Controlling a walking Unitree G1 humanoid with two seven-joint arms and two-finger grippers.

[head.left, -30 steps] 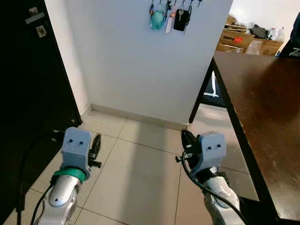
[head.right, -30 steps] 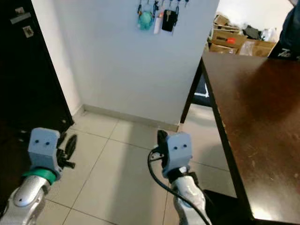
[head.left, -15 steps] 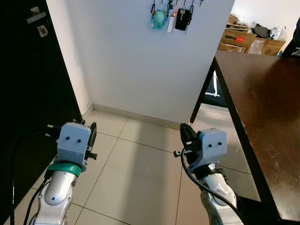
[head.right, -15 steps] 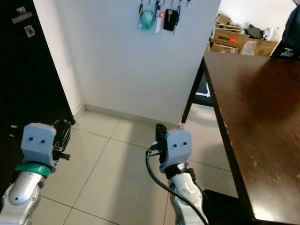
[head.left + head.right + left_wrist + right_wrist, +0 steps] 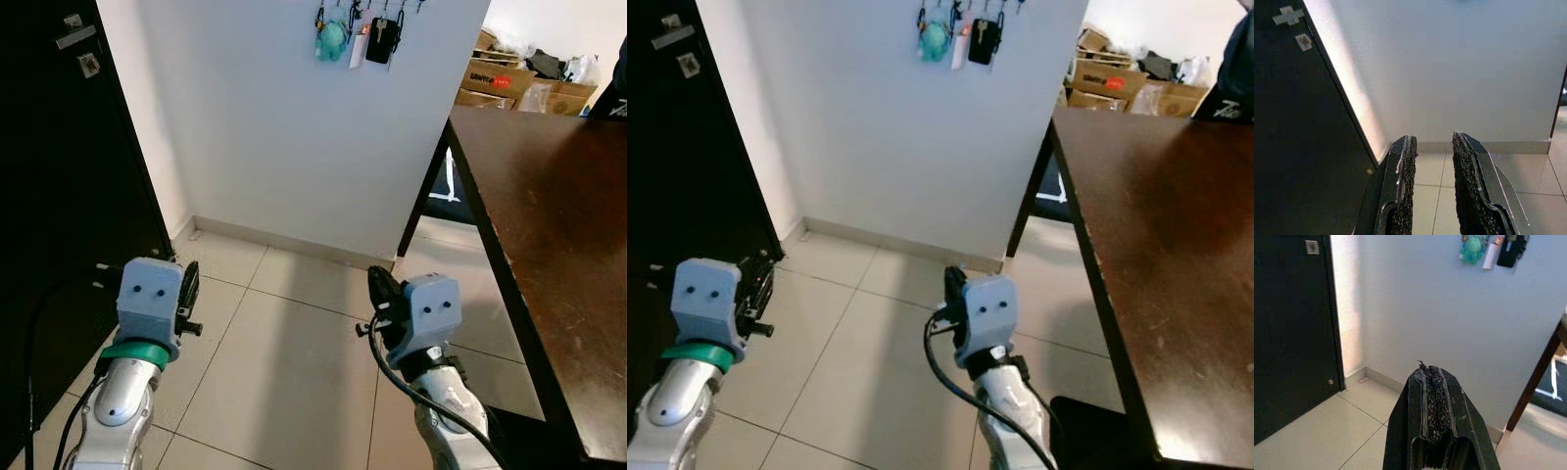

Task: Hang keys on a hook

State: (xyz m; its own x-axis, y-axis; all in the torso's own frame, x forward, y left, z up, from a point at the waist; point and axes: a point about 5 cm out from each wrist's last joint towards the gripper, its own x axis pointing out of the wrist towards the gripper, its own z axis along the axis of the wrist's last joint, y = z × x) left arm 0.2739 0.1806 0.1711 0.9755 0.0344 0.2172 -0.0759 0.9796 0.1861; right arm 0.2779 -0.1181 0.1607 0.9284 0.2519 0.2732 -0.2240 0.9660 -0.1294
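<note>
Several key rings hang from hooks high on the white wall: a teal plush keychain (image 5: 331, 41), a white tag (image 5: 357, 47) and a black key fob (image 5: 380, 39). They appear again in the right wrist view, the teal plush keychain (image 5: 1472, 247) beside the black key fob (image 5: 1511, 249). My left gripper (image 5: 188, 292) is held high over the floor tiles near the black door, open with a narrow empty gap (image 5: 1432, 161). My right gripper (image 5: 380, 294) is raised above table height, shut, with its fingers (image 5: 1431, 382) pressed together and nothing visible between them.
A black door (image 5: 59, 196) stands on the left. A dark wooden table (image 5: 549, 196) runs along the right, with its leg (image 5: 423, 191) near the wall corner. Cardboard boxes (image 5: 500, 78) sit beyond it. A person's dark sleeve (image 5: 618, 83) is at the far right. Pale floor tiles (image 5: 284, 372) lie ahead.
My left gripper has drawn left toward the door. My right gripper has shifted slightly left. The keys on the wall have not moved.
</note>
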